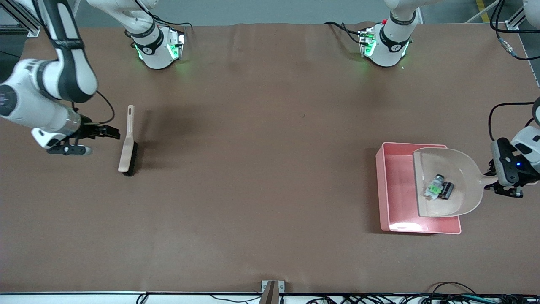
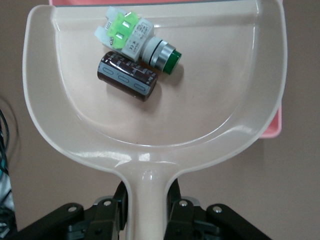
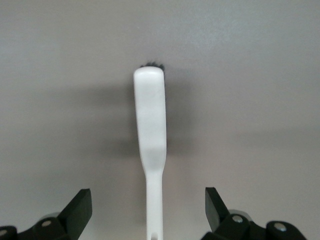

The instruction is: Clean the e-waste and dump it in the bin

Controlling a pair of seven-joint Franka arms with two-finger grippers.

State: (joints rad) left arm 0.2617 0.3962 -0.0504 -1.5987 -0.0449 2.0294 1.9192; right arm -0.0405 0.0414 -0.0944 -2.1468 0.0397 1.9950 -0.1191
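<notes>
The pink bin (image 1: 396, 190) stands toward the left arm's end of the table. My left gripper (image 1: 491, 184) is shut on the handle of a beige dustpan (image 1: 460, 169) and holds it over the bin. Both e-waste pieces lie in the pan: the white component with green marks (image 1: 434, 188) and the dark maroon-brown cylinder (image 1: 447, 190) touching it. The left wrist view shows the gripper (image 2: 148, 205) clamped on the handle, the dustpan (image 2: 150, 130), the white component (image 2: 135, 42), the cylinder (image 2: 127, 77) and a corner of the bin (image 2: 274, 125). My right gripper (image 1: 113, 134) is open and empty.
A beige brush with black bristles (image 1: 128, 145) lies on the table toward the right arm's end, beside my right gripper. In the right wrist view its handle (image 3: 150, 120) runs between the spread fingers of the gripper (image 3: 148, 210), untouched. Brown table covering elsewhere.
</notes>
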